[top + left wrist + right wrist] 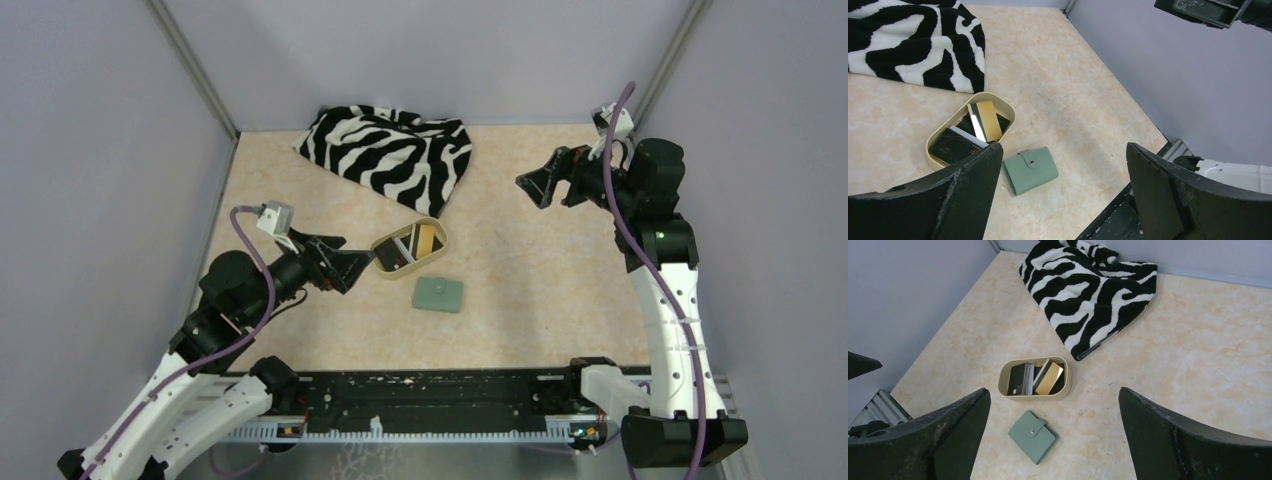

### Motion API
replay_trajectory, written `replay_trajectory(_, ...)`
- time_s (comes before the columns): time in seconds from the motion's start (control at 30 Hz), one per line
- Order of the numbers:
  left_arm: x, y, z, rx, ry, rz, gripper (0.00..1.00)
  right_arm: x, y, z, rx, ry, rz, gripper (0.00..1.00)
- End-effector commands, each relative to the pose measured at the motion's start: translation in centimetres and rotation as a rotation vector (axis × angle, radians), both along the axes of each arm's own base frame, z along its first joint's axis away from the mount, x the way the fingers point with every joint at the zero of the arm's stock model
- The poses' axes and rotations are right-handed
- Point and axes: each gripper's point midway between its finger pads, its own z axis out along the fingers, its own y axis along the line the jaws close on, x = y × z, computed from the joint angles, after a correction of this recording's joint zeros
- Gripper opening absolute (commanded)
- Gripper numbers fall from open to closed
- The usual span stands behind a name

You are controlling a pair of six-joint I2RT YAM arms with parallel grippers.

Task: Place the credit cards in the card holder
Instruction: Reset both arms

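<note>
The sage-green card holder [438, 294] [1030, 170] [1033, 436] lies closed and flat on the table, its tab snapped shut. The credit cards [415, 243] [983, 120] [1040, 377], black, gold and striped, stand leaning inside a tan oval dish [395, 270] [1008, 105] [1033, 396] just behind it. My left gripper [358, 265] [1064, 150] hovers open at the dish's left end, nothing between its fingers. My right gripper [530, 188] [1054, 391] hangs open and high at the back right, well apart from the dish and the holder.
A zebra-striped cloth [395, 150] [913, 45] [1093, 290] lies crumpled at the back of the table, behind the dish. Grey walls close in on the left, back and right. A black rail [430, 400] runs along the near edge.
</note>
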Motion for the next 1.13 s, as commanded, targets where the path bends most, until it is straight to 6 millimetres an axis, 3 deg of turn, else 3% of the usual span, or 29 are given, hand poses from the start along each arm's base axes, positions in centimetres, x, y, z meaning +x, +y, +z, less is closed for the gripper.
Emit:
replay_trajectory(0.0, 0.0, 0.4, -0.1, 0.006, -0.014, 0.014, 0.99, 0.3, -0.3, 2.3, -0.011, -0.078, -0.013, 0.99)
replay_trajectory(0.37, 0.2, 0.3, -0.6, 0.024, -0.011, 0.014, 0.99, 0.5, -0.5, 2.1, -0.011, -0.075, -0.019, 0.98)
replay_trajectory(0.6, 2.5, 1.8, -1.0, 0.053, -0.003, 0.162, 0.99, 1.4, -0.5, 0.6, 0.015, -0.042, -0.037, 0.98)
replay_trajectory(0.87, 4.2, 0.3, -0.3, 0.077, -0.028, 0.146, 0.99, 2.9, -1.4, 0.5, 0.010, -0.040, -0.100, 0.98)
replay_trajectory(1.1, 4.3, 0.0, 0.4, 0.104, -0.060, 0.130, 0.99, 3.5, -2.0, 0.7, -0.037, -0.065, -0.123, 0.99)
